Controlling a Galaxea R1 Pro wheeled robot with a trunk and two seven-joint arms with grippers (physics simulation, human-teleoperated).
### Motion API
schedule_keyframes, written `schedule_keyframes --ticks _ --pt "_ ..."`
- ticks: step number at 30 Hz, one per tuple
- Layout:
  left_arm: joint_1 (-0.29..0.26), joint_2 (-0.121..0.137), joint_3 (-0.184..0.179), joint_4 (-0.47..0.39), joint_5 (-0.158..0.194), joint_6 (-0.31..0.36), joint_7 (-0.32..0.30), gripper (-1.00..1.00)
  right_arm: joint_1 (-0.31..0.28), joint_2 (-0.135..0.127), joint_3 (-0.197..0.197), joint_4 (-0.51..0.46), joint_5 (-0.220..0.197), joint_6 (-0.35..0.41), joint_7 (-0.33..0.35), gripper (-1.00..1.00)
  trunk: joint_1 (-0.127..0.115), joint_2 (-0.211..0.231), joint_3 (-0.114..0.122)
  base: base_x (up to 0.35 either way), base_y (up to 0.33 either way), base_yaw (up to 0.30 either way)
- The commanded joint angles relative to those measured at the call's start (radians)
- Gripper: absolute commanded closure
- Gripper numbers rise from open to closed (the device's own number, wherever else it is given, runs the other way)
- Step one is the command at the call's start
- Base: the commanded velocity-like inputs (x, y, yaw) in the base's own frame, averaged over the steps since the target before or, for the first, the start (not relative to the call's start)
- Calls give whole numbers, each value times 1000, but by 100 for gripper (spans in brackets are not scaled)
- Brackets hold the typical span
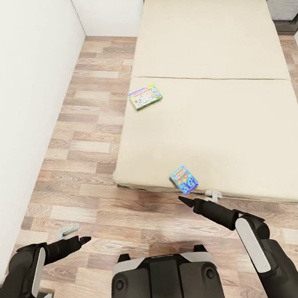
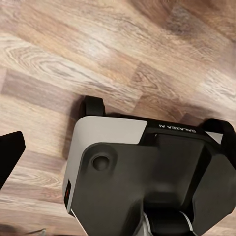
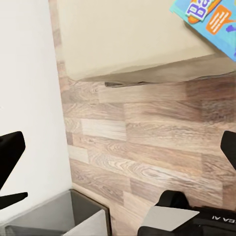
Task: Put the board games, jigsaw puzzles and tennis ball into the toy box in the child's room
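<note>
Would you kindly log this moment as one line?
phase: approaching bed | blue board game: near bed edge | green-pink board game: farther back | left gripper: empty | right gripper: empty, near blue game

Even, soft, bright light in all three views, with no glare.

The bed casts a thin dark shadow along its near edge onto the wood floor. The white wall is flatly lit. The head view is sharp; both wrist views look slightly soft, with blurred floor grain.
</note>
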Motion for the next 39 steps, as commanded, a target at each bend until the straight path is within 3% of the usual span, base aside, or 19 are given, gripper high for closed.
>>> schedule_keyframes --ticks 1,19,39 --pt "-1 0 1 -1 -1 6 -4 -100 0 2 -3 -1 -1 4 4 -100 1 -1 0 0 0 29" --pt "-1 0 1 -1 0 6 -4 -100 -1 6 2 -1 -1 -17 3 -100 1 -1 21 0 0 -20" --pt "-1 -1 -2 -1 -1 6 -2 -100 0 7 4 3 -2 -44 3 -100 1 -1 49 0 0 -108"
